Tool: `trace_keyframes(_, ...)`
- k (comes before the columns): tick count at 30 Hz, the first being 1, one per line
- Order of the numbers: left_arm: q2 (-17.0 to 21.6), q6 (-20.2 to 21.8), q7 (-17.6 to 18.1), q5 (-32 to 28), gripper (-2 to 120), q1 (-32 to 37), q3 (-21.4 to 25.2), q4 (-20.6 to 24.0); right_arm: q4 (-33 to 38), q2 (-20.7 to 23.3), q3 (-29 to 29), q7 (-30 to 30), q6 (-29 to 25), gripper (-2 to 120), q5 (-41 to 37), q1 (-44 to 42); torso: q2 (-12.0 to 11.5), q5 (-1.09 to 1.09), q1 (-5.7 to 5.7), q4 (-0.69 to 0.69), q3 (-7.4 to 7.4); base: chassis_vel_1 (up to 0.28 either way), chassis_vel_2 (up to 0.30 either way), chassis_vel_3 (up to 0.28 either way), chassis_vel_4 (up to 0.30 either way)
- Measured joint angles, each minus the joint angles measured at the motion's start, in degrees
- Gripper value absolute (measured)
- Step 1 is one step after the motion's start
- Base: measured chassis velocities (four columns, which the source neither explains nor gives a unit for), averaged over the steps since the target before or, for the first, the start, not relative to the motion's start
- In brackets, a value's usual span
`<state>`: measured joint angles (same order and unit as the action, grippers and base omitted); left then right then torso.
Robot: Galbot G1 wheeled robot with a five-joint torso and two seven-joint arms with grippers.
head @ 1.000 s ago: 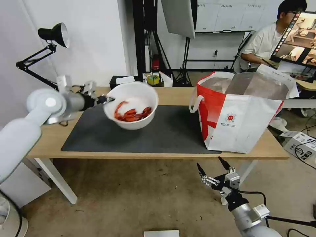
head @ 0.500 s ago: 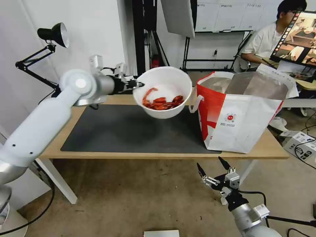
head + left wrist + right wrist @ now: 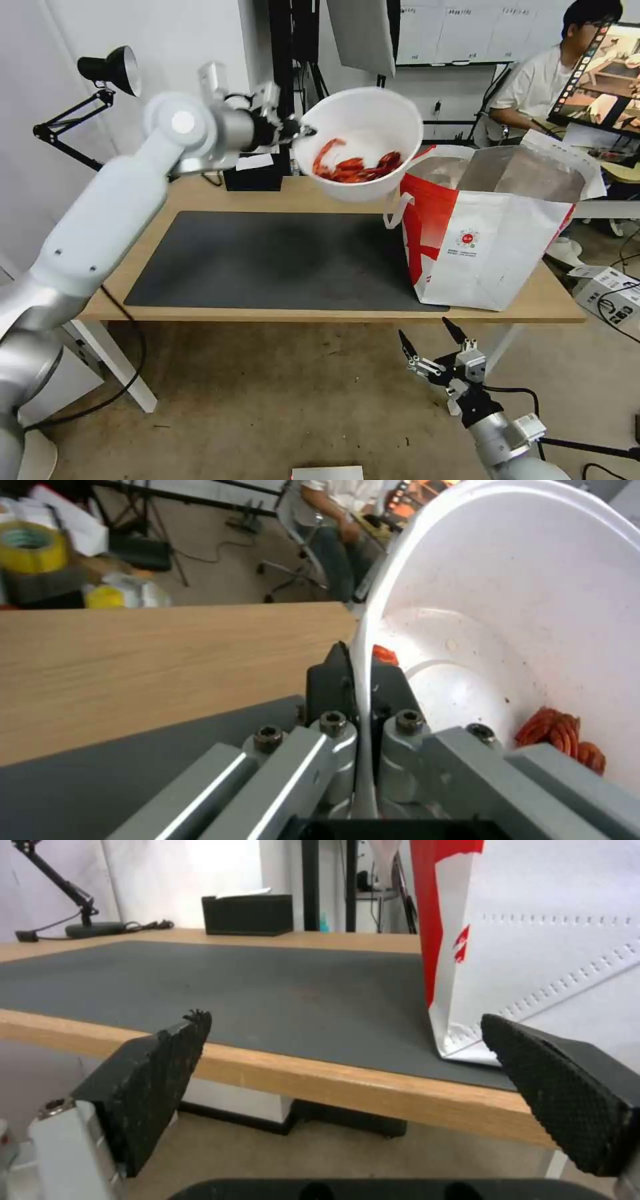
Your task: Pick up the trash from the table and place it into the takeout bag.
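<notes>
Left gripper (image 3: 301, 131) is raised above the back of the table (image 3: 333, 193), fingers pinched on the rim of the white round bowl (image 3: 363, 143), one finger inside and one outside the wall as the left wrist view shows (image 3: 357, 690). Bowl hangs in the air, tilted slightly toward the robot, red crayfish shells (image 3: 353, 168) piled in its bottom; in the wrist view the shells (image 3: 563, 735) sit low against the inner wall. Bowl is just beside the takeout bag (image 3: 490, 227), its far edge close to the bag's open red-trimmed rim, not over the opening yet. Bag stands upright on the right end of the table, partly on the dark grey mat (image 3: 280, 260), foil lining visible, white strap handle (image 3: 395, 200) drooping on its near-left side. Black tissue box (image 3: 257, 172) sits at the table's back edge behind the left arm. Right gripper (image 3: 433, 347) is parked low in front of the table edge, below the bag, fingers spread wide and holding nothing; right wrist view shows the same gap between its pads (image 3: 160, 1075), with table edge, mat and bag corner (image 3: 527, 960) beyond.
</notes>
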<state>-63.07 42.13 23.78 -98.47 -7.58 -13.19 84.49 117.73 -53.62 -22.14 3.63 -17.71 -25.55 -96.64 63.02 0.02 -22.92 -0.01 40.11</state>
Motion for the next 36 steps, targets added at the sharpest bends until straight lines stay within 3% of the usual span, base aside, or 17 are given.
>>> trace_keyframes(2, -4.5, 0.0, 0.6, 0.8, 0, -1.8, -0.6, -3.7, 0.0, 0.0, 0.0, 0.0, 0.0, 100, 0.0, 0.0, 0.0, 0.0, 0.0, 0.0, 0.0, 0.0, 0.0, 0.0, 0.0)
trace_keyframes(7, -9.6, 0.0, 0.8, 2.1, 0, -3.4, -0.9, -7.8, 0.0, 0.0, 0.0, 0.0, 0.0, 100, 0.0, 0.0, 0.0, 0.0, 0.0, 0.01, 0.0, 0.0, 0.0, 0.0, 0.0)
trace_keyframes(9, -14.0, 0.0, 1.0, 3.6, 0, -4.4, -1.1, -11.6, 0.0, 0.0, 0.0, 0.0, 0.0, 100, 0.0, 0.0, 0.0, 0.01, 0.0, -0.01, 0.0, 0.0, 0.0, 0.0, 0.0)
trace_keyframes(11, -14.9, 0.0, 1.0, 4.0, 0, -4.5, -1.1, -12.4, 0.0, 0.0, 0.0, 0.0, 0.0, 100, 0.0, 0.0, 0.0, 0.01, 0.0, -0.01, 0.0, 0.0, 0.0, 0.0, 0.0)
trace_keyframes(13, -18.5, 0.0, 1.9, 6.0, 0, -4.7, -1.1, -15.2, 0.0, 0.0, 0.0, 0.0, 0.0, 100, 0.0, 0.0, 0.0, 0.0, 0.0, -0.01, 0.0, 0.0, 0.0, 0.0, 0.0)
trace_keyframes(22, -22.9, -4.6, 7.3, 9.4, 0, -3.0, -2.9, -16.7, 0.0, 0.0, 0.0, 0.0, 0.0, 100, 0.0, 0.0, 0.0, -0.01, 0.0, 0.0, 0.0, 0.0, 0.0, 0.0, 0.0)
trace_keyframes(36, -24.8, -8.6, 8.3, 10.4, 0, -3.7, -3.2, -17.0, 0.0, 0.0, 0.0, 0.0, 0.0, 100, 0.0, 0.0, 0.0, -0.02, 0.0, 0.01, 0.0, 0.0, 0.0, 0.0, 0.0)
